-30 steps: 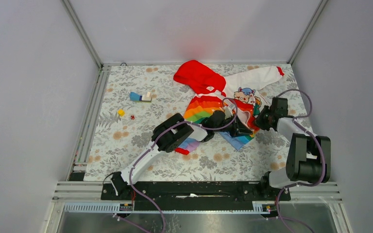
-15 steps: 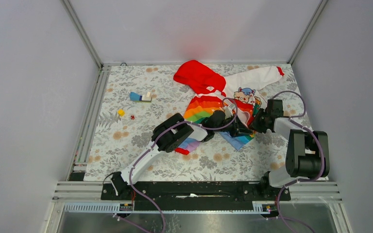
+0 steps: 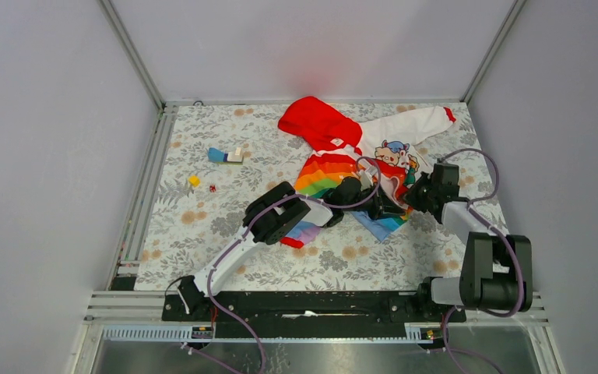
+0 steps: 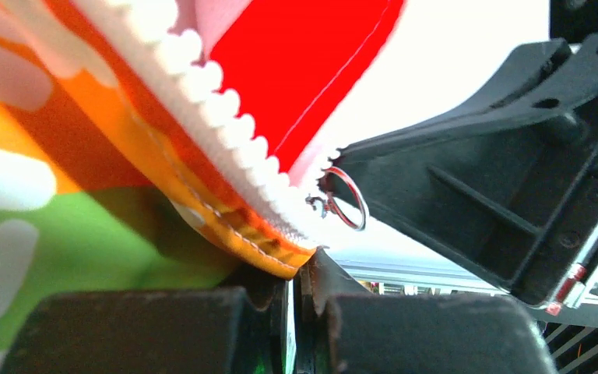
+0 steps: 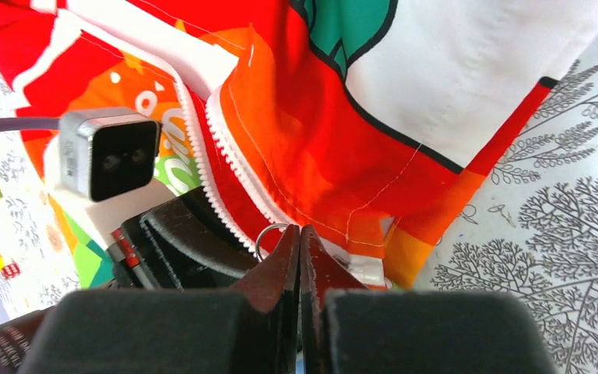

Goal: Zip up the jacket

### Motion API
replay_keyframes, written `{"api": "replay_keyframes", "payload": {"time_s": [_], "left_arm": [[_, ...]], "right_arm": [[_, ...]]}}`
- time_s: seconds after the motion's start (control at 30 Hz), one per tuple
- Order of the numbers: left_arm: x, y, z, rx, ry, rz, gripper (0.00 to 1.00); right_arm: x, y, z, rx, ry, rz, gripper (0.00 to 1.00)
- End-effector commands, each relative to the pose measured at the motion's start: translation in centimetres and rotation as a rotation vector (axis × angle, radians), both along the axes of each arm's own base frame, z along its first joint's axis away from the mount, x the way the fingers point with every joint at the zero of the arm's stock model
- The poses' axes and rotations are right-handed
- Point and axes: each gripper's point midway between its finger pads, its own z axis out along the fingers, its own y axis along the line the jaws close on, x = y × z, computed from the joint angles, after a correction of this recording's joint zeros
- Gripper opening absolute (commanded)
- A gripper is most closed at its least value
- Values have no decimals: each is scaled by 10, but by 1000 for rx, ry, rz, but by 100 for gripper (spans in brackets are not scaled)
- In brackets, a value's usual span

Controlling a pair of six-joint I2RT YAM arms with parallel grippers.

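The jacket (image 3: 323, 173) lies open on the floral mat, with its red hood (image 3: 315, 121) at the back and a white sleeve reaching to the back right. My left gripper (image 3: 384, 209) is shut on the jacket's orange bottom hem (image 4: 280, 253) beside the white zipper teeth (image 4: 226, 125). My right gripper (image 3: 413, 198) meets it from the right. Its jaws (image 5: 300, 234) are closed at the small metal zipper pull ring (image 5: 258, 238), which passes behind one fingertip. The ring also shows in the left wrist view (image 4: 348, 199), against the right gripper's black finger.
A blue and white block (image 3: 226, 156), a yellow block (image 3: 194, 181) and a tiny red piece (image 3: 212, 188) lie on the mat (image 3: 202, 226) at the left. Metal frame rails and grey walls close in the mat on all sides.
My right arm's elbow has shifted slightly and its gripper nudged in at the jacket's bottom hem. The left arm and the jacket have stayed put.
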Motion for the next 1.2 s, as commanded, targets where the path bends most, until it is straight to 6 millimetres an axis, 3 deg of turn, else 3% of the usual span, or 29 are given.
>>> {"api": "replay_keyframes", "payload": {"time_s": [0.0, 0.33, 0.47, 0.53, 0.8, 1.17], "left_arm": [[-9, 25, -89, 229, 154, 33, 0], [-9, 26, -85, 206, 134, 37, 0], [-9, 26, -85, 208, 130, 40, 0], [-9, 26, -86, 214, 135, 39, 0], [-10, 25, -86, 209, 140, 32, 0], [-10, 24, -84, 201, 139, 28, 0]], "right_arm": [[24, 0, 44, 15, -206, -44, 0], [30, 6, 55, 49, -254, -24, 0], [21, -16, 43, -78, -138, -71, 0], [6, -21, 28, -117, -8, -56, 9], [-11, -10, 0, -105, 54, 44, 26], [-3, 3, -21, -39, 92, 106, 27]]}}
